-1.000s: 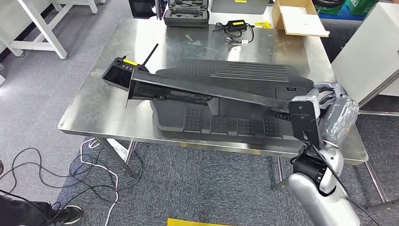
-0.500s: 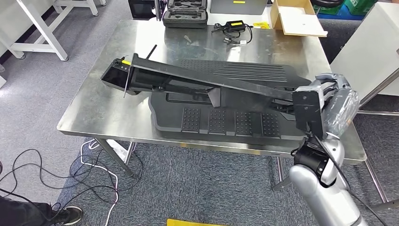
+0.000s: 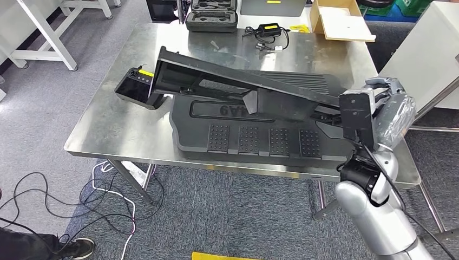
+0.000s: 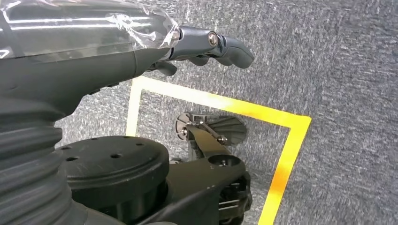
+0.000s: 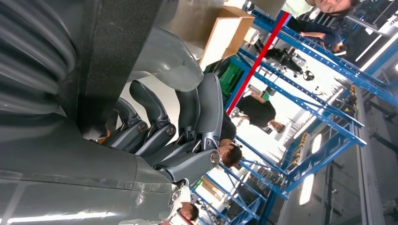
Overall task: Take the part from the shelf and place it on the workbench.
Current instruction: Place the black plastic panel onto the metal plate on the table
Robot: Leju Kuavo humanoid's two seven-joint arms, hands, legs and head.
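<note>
A long black plastic part (image 3: 238,89) hangs tilted over the steel workbench (image 3: 108,130). My right hand (image 3: 387,114) grips its near end at the bench's right front corner. The far end (image 3: 162,67) is raised above the bench's left side. Under it a large black moulded panel (image 3: 254,138) lies flat on the bench. In the right wrist view my fingers (image 5: 187,126) wrap around the black part (image 5: 117,47). My left hand (image 4: 155,51) hangs over grey carpet with its fingers loosely extended and nothing in them.
A black controller with a yellow label (image 3: 135,86) lies at the bench's left. A black case (image 3: 212,20), a charger with cable (image 3: 268,32) and a cardboard box (image 3: 338,21) stand along the back edge. A white cabinet (image 3: 427,54) stands right. Cables (image 3: 81,200) lie on the floor.
The part's far end has risen and swung away from me over the bench, uncovering the controller. My right hand has lifted slightly with it.
</note>
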